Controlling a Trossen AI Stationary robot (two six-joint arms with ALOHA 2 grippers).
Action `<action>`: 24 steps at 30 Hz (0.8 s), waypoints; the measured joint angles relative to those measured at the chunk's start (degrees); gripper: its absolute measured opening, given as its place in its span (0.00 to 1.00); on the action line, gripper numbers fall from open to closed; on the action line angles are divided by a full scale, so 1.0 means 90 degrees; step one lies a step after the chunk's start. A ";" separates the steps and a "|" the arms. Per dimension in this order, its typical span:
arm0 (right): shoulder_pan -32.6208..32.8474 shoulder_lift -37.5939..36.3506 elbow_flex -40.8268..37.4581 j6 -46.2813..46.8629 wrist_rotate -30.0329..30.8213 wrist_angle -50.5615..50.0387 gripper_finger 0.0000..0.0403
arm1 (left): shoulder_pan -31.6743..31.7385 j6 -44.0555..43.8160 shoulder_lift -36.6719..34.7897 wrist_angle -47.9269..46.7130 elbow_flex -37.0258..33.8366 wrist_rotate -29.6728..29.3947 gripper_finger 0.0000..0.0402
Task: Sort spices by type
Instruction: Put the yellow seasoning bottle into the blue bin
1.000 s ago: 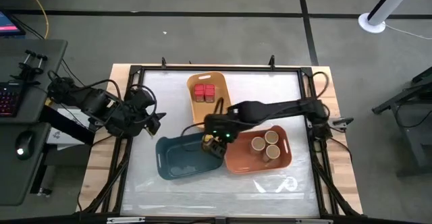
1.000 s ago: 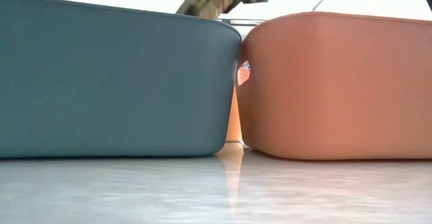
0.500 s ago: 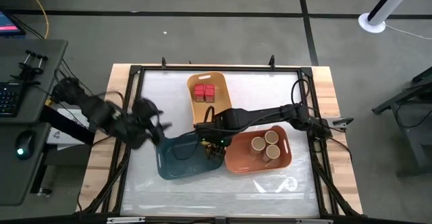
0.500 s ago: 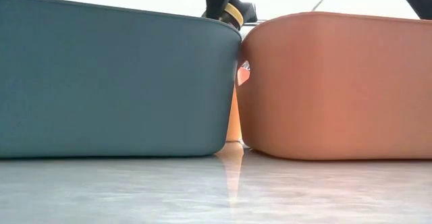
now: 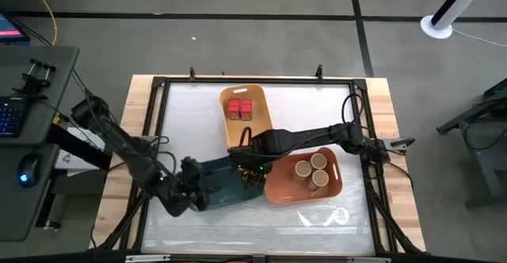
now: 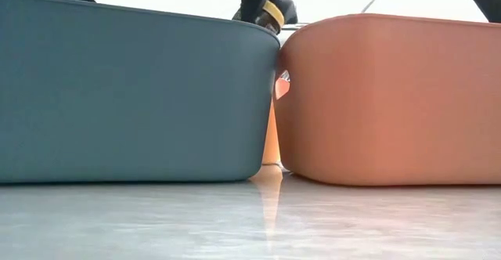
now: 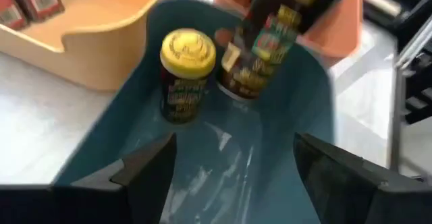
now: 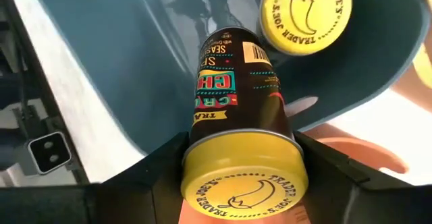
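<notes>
My right gripper is shut on a yellow-lidded dark jar inside the teal bin. A second yellow-lidded jar stands upright on the bin floor beside it. My left gripper is open, hovering over the teal bin's near-left part and touching nothing. Two red tins lie in the yellow bin. Three tan-lidded jars stand in the orange bin. My right gripper pinches the jar between its two fingers at the lid end, one finger on each side. It comes from above, slanting. The jar is tilted, its base down in the teal bin; whether the base rests on the floor I cannot tell.
The three bins stand close together mid-table; teal and orange walls nearly touch in the low view. Both arms reach over the teal bin, the left from the near-left, the right from the right. White table surface lies around the bins inside a black frame.
My left arm has swung from the table's left edge toward the near side and now reaches over the teal bin's near-left end. My right gripper has lowered the held jar into the teal bin, and the jar has tipped from a strong slant to nearer upright.
</notes>
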 joint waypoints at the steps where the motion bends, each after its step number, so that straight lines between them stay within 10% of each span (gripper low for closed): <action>1: -0.0006 0.0023 0.0000 0.0000 -0.0011 0.0010 0.55 | 0.0004 0.0001 0.0128 0.0047 -0.0016 0.0000 0.70; 11: -0.0010 0.0359 -0.0010 0.0005 -0.0058 0.0164 0.55 | 0.0224 0.0828 0.1208 0.1595 -0.0011 -0.0024 0.59; 24: -0.0010 0.0384 -0.0010 0.0073 -0.0063 0.0214 0.55 | 0.0596 0.1922 0.1573 0.2190 -0.0008 0.0081 0.03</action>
